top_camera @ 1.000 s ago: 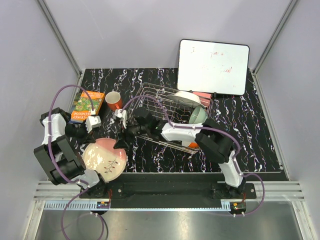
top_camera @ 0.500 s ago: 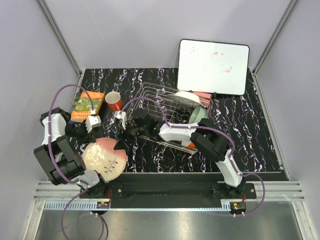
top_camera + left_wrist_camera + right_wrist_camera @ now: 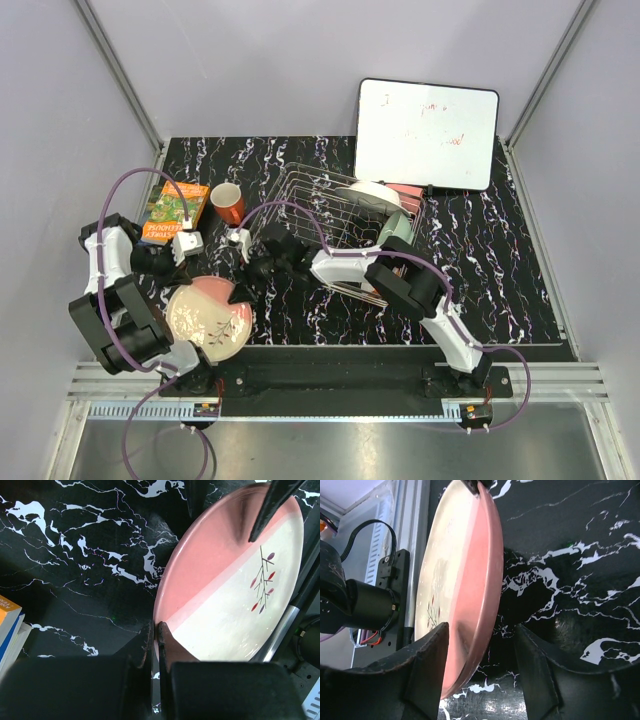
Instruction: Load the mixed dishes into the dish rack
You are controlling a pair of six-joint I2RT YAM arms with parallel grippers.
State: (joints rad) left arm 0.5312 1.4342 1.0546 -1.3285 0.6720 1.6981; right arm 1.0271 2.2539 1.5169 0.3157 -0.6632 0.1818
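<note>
The pink-and-cream plate (image 3: 208, 320) with the twig motif stands tilted at the near left of the table, its rim lifted. My left gripper (image 3: 172, 284) is shut on its left rim, as the left wrist view shows (image 3: 156, 626) on the plate (image 3: 235, 595). My right gripper (image 3: 238, 290) is open, and its fingers straddle the plate's far-right rim (image 3: 481, 630) without pinching the plate (image 3: 465, 570). The dish rack (image 3: 330, 200) stands mid-table and holds the white plate (image 3: 368, 193) and the pale green bowl (image 3: 396, 230). The orange-red mug (image 3: 228, 203) stands left of the rack.
A green-orange book (image 3: 175, 210) lies at the far left beside the mug. A whiteboard (image 3: 427, 133) leans behind the rack. Something orange (image 3: 386, 290) shows at the rack's near edge under the right arm. The metal rail (image 3: 410, 515) runs along the table's near edge.
My right arm has moved lower, bringing its open fingers around the plate's rim. The plate has stayed tilted in my left gripper's hold.
</note>
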